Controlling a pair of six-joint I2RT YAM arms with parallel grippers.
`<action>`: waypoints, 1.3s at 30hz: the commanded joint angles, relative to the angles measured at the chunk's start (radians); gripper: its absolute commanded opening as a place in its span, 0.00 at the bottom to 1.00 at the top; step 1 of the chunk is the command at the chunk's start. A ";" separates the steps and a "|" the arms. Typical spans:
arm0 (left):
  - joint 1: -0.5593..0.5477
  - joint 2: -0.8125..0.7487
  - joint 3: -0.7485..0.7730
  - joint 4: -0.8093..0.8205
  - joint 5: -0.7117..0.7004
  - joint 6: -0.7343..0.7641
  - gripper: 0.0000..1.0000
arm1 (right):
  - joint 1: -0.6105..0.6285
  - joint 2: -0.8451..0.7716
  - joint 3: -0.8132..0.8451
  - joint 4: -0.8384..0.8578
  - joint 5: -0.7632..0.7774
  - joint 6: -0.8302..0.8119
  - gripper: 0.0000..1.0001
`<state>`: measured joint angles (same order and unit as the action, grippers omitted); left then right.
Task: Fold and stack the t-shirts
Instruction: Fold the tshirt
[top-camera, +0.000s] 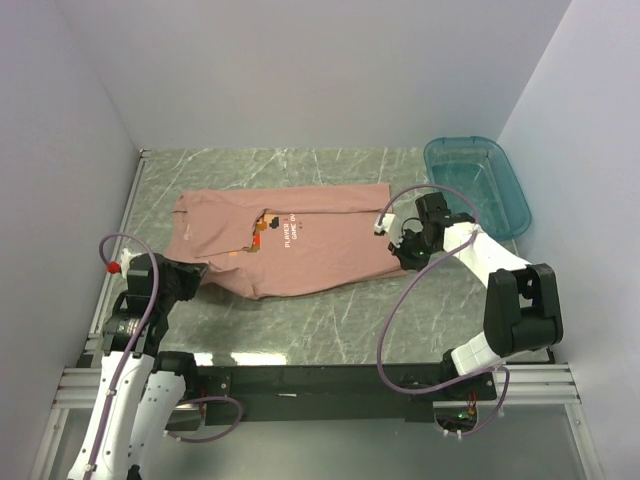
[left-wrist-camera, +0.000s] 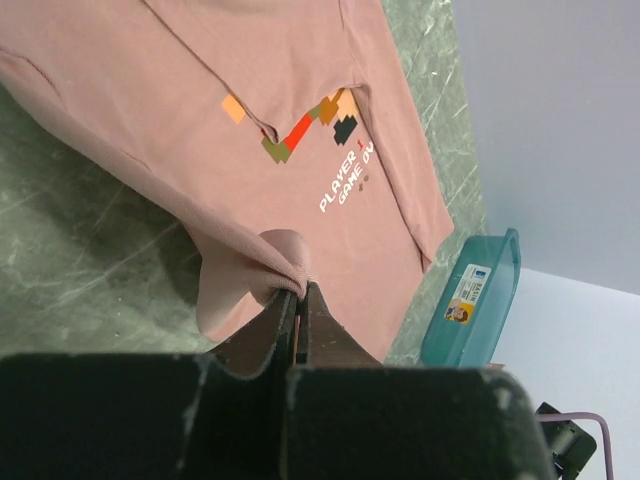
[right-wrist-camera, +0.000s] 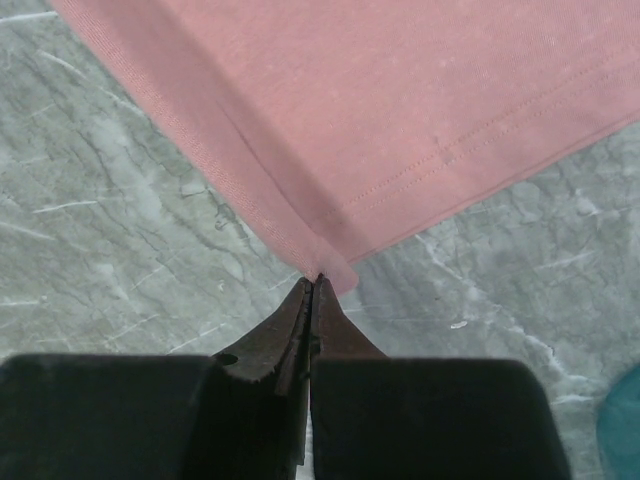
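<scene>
Broadly, both grippers sit at the near rim of one t-shirt (top-camera: 300, 245), which lies spread across the middle of the green marbled table (top-camera: 330, 325). Bare tabletop runs behind both grippers. A narrower strip lies ahead of them, beyond the shirt's far edge, up to the back wall (top-camera: 300, 70). To the outer side of the right gripper (right-wrist-camera: 314, 283) stands a teal tub (top-camera: 478, 185), well apart from its tips. The side walls rise just past each table edge (the left gripper has the tighter side).

The left gripper (left-wrist-camera: 302, 290) is clenched on a bunched fold of the shirt's near edge, and the cloth bulges in a rounded hump right at its tips. The right gripper's jaws are pressed together with the shirt's hem corner touching the tips. I cannot tell whether any cloth is caught between them.

In the top view both sets of fingers are lost under dark wrist housings and looping cables. The right wrist view cuts off most of the shirt.

The shirt is dusty salmon pink and lies crosswise, with one part folded over so that a fold edge splits the print (left-wrist-camera: 310, 125) of orange, red, olive and dark blocks. White lettering (left-wrist-camera: 348, 180) beside it reads PLAYER 1 GAME OV; the rest is hidden under the fold. A double-stitched hem runs away from the right gripper's tips.
</scene>
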<state>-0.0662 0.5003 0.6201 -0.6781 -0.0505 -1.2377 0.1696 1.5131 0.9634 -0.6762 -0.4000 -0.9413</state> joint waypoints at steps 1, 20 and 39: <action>-0.001 0.006 0.050 0.071 -0.002 0.033 0.00 | -0.016 0.010 0.029 0.013 0.010 0.030 0.00; -0.001 -0.140 -0.034 -0.069 0.202 0.125 0.00 | 0.505 0.131 0.360 -0.071 -0.328 0.183 0.46; -0.001 -0.253 -0.079 -0.147 0.281 0.195 0.00 | 0.804 0.693 0.988 -0.036 -0.458 0.197 0.59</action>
<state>-0.0662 0.2543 0.5499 -0.8368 0.2073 -1.0668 0.9596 2.2154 1.9324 -0.6811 -0.8421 -0.6521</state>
